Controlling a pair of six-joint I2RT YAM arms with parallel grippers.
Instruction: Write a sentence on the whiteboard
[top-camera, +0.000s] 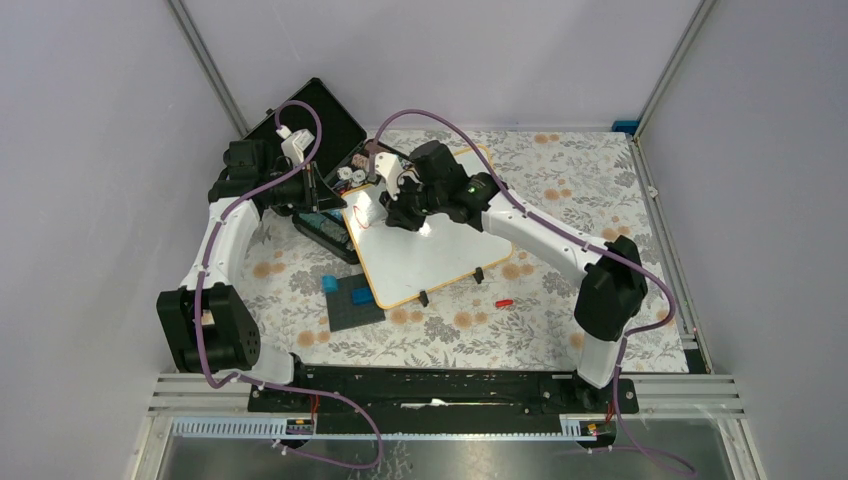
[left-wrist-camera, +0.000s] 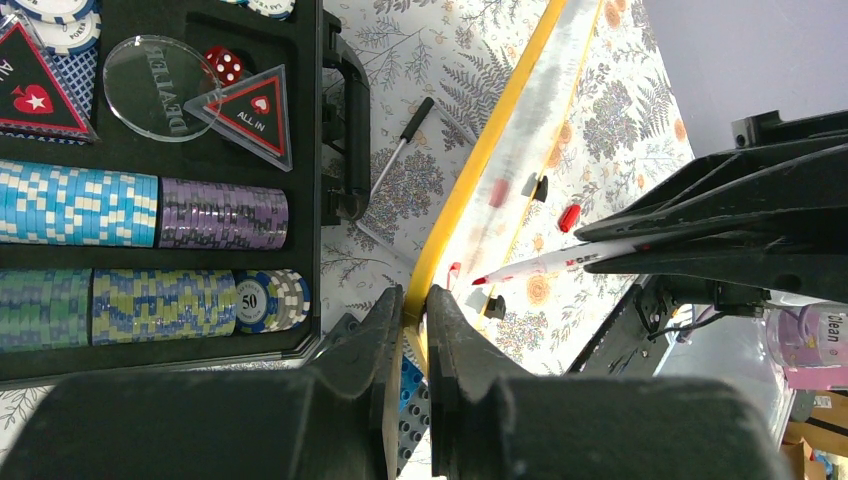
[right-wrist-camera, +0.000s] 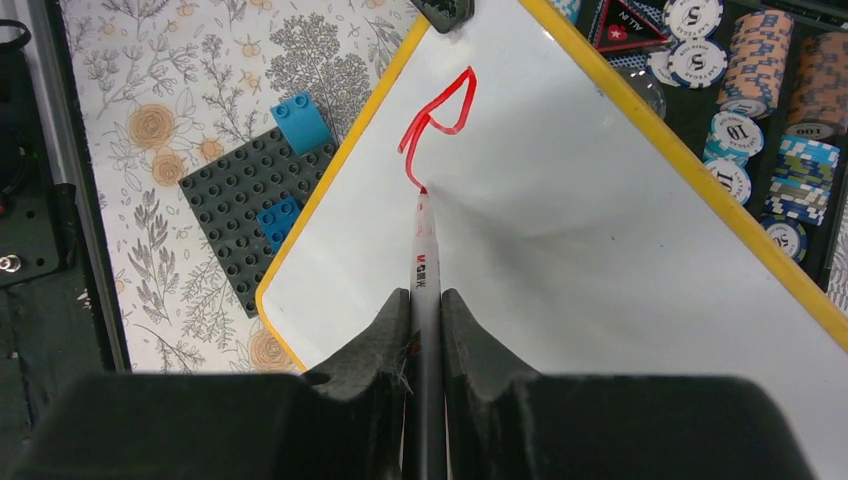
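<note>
The whiteboard (top-camera: 435, 255), white with a yellow-tan frame, lies tilted in the middle of the floral table. My left gripper (top-camera: 318, 192) is shut on its frame edge (left-wrist-camera: 480, 160) at the board's far left side, and its jaws (left-wrist-camera: 413, 300) pinch the yellow rim. My right gripper (top-camera: 395, 212) is shut on a white marker (right-wrist-camera: 425, 250) with a red tip. The tip touches the board (right-wrist-camera: 600, 250) at the lower end of a red stroke (right-wrist-camera: 435, 125). Of the sentence, only this single letter-like red mark shows. The marker also shows in the left wrist view (left-wrist-camera: 560, 262).
An open black case of poker chips (top-camera: 320, 125) lies behind the board's left corner (left-wrist-camera: 150, 230). A dark grey plate with blue blocks (top-camera: 355, 300) sits by the board's near left edge (right-wrist-camera: 250, 200). A red marker cap (top-camera: 504, 301) lies near the board's black feet (top-camera: 424, 297).
</note>
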